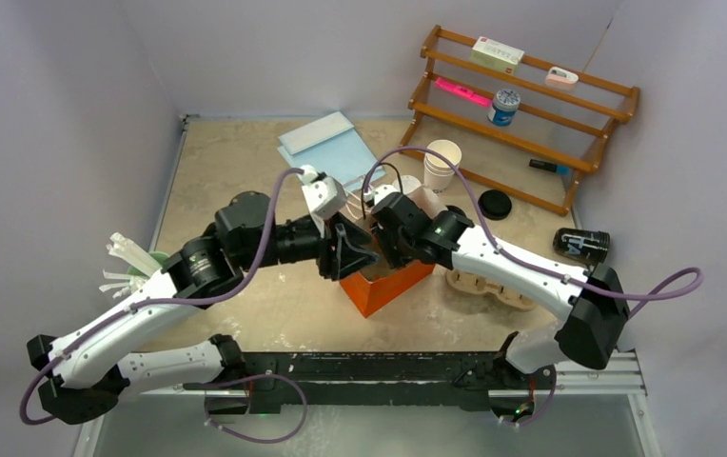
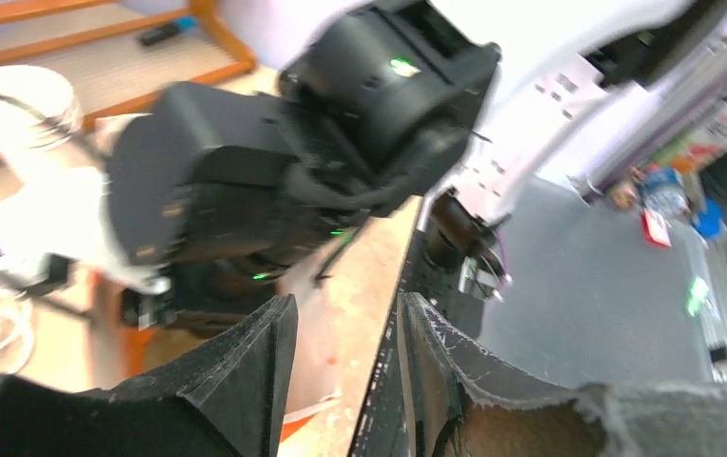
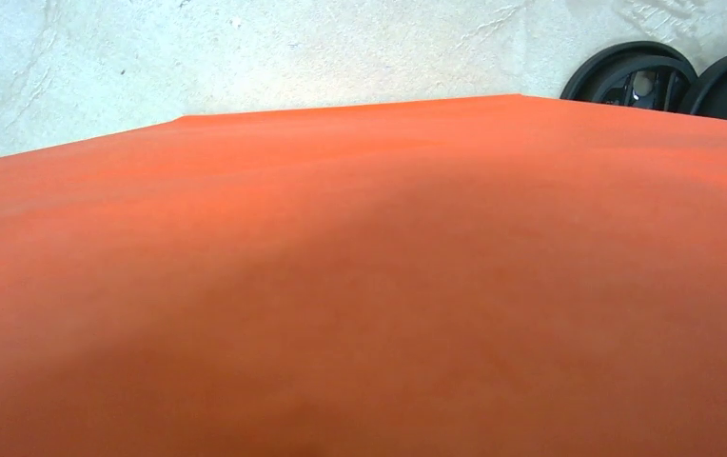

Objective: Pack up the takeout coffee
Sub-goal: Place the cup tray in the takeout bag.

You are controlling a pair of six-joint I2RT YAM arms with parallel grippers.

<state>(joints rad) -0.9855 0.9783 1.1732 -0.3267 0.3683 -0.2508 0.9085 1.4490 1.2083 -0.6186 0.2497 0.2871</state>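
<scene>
An orange paper bag (image 1: 388, 283) stands at the table's middle, and both grippers meet at its top. A black paper cup with white print (image 1: 580, 246) lies on its side at the right. A black lid (image 1: 495, 204) lies behind the bag, and the right wrist view shows two black lids (image 3: 631, 81) beyond the bag's orange wall (image 3: 360, 286). My left gripper (image 1: 345, 252) is at the bag's left rim. Its fingers (image 2: 245, 371) stand apart with the bag's edge and table between them. My right gripper (image 1: 385, 249) is over the bag's mouth, and orange paper hides its fingers in its own view.
A brown pulp carrier (image 1: 488, 284) lies right of the bag under the right arm. Stacked white cups (image 1: 441, 164) stand behind it. A wooden rack (image 1: 531, 114) fills the back right. Blue sheets (image 1: 326, 143) lie at the back. A green holder with white sticks (image 1: 131, 262) is at the left.
</scene>
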